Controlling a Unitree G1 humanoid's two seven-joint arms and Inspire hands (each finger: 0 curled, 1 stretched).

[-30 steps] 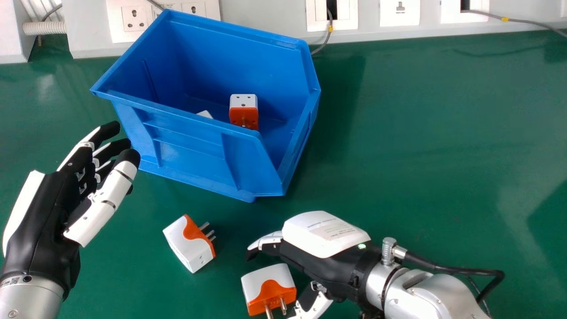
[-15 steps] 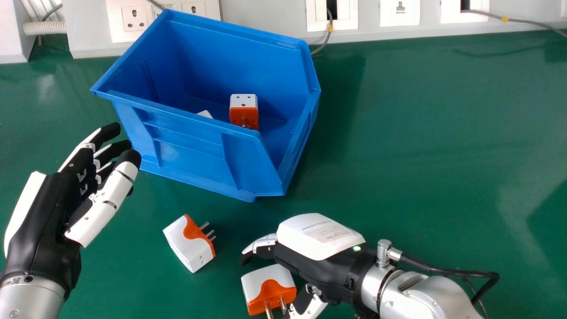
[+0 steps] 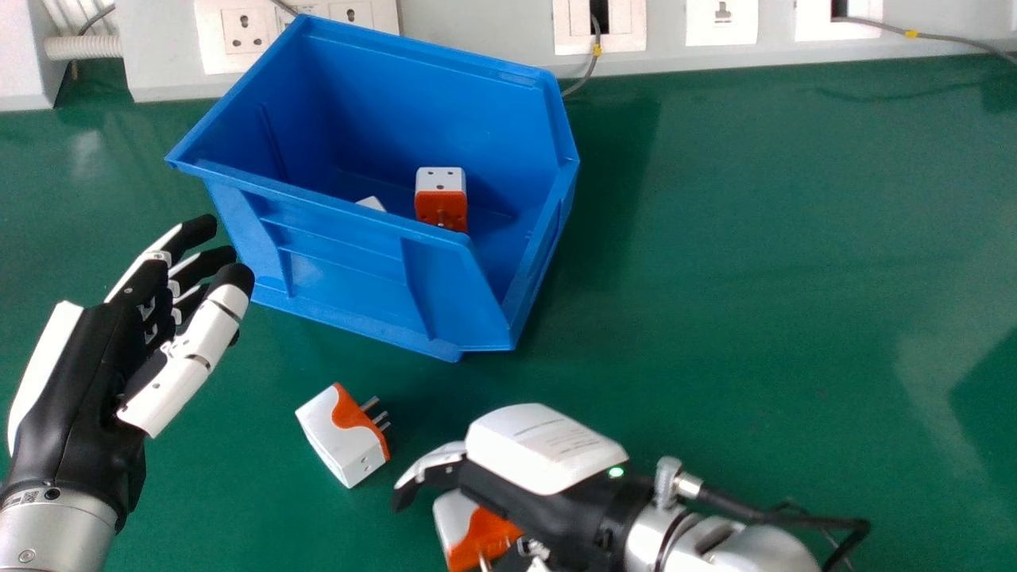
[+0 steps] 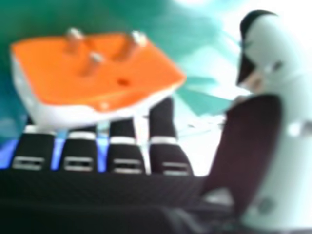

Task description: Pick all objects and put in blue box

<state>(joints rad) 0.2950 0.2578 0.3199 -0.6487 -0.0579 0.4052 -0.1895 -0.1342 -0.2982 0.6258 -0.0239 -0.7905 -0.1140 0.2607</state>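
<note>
Blue box [image 3: 342, 258] on green table [image 3: 755, 278], holding a boxed adapter [image 3: 441, 205] and a white corner [image 3: 371, 204] of something. From the box: left hand [image 3: 87, 381] at 8 o'clock, fingers loosely extended, thumb apart; first loose adapter [image 3: 342, 441] at 6, prongs toward 2. Right hand [image 3: 540, 481] at 5, fingers and thumb apart, partly covering second loose adapter [image 3: 481, 536]. Contact there: cannot tell.

The blue storage bin [image 3: 334, 258] looks like smooth moulded plastic with a faint gloss. The adapter plugs [image 3: 338, 441] have smooth, hard plastic casings and shiny metal pins [image 3: 370, 403]. The green tabletop [image 3: 739, 278] is smooth, with a soft sheen. The left forearm [image 3: 59, 528] looks like satin metal, the conduit [image 3: 83, 48] like ribbed plastic
</note>
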